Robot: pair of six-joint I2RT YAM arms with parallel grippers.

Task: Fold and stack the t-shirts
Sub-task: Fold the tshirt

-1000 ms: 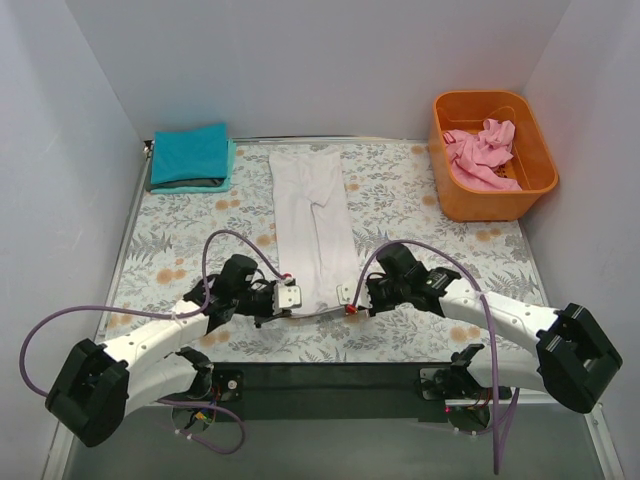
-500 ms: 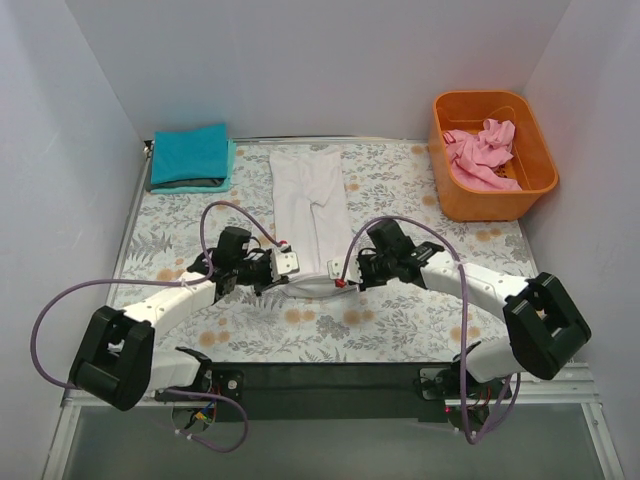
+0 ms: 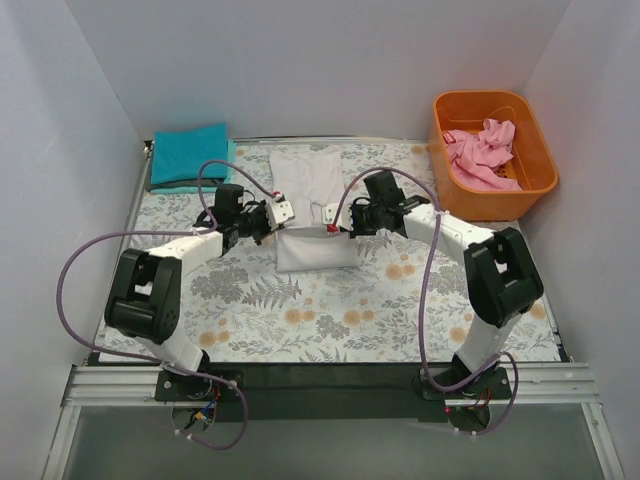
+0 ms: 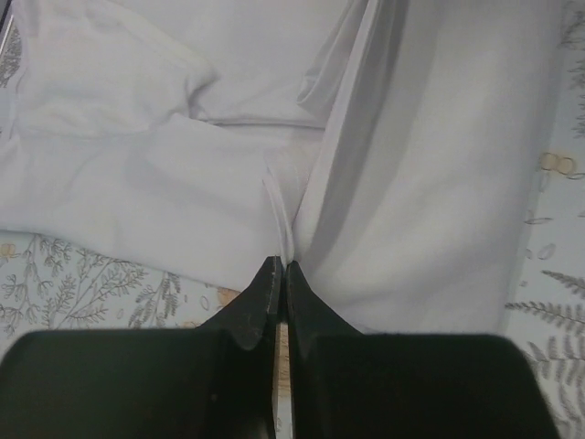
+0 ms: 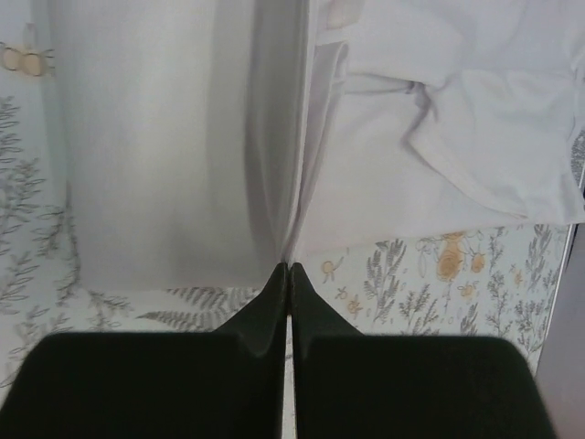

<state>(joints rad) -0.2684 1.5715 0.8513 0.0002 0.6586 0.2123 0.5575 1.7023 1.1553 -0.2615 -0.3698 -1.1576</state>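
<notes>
Centrally, the white t-shirt (image 3: 312, 180) lies on the worktop (image 3: 350, 320), mid-width and toward the far side. Far part flat, reaching almost to the back edge. Near part turned up and back over itself, so a straight fold forms its near edge. The raised hem runs taut between my two pincers, a little above the flat cloth.

My left pincer (image 3: 284, 212) is at the shirt's left side, pressed together on a thin edge of the white cloth. From my left wrist camera: black fingers (image 4: 256, 302) meet at the tips, and a pleat of white fabric rises straight out from between them. My right pincer (image 3: 329, 213) mirrors it at the right side, likewise clamped narrow on the cloth. From the right wrist camera, the layered edge of the shirt runs up from the tips. Both arms reach well forward, elbows out, pincers facing each other across the shirt.

Teal t-shirt (image 3: 190, 155): folded square, far left corner of the worktop, beside the white one's far end, a strip of patterned surface between them. Pink t-shirt (image 3: 482, 150): crumpled, inside the orange tub (image 3: 492, 207) at the far right corner, apart from the others.

Worktop cover: pale, printed with ferns and orange flowers. Purple cables (image 3: 60, 290) loop from each arm.
</notes>
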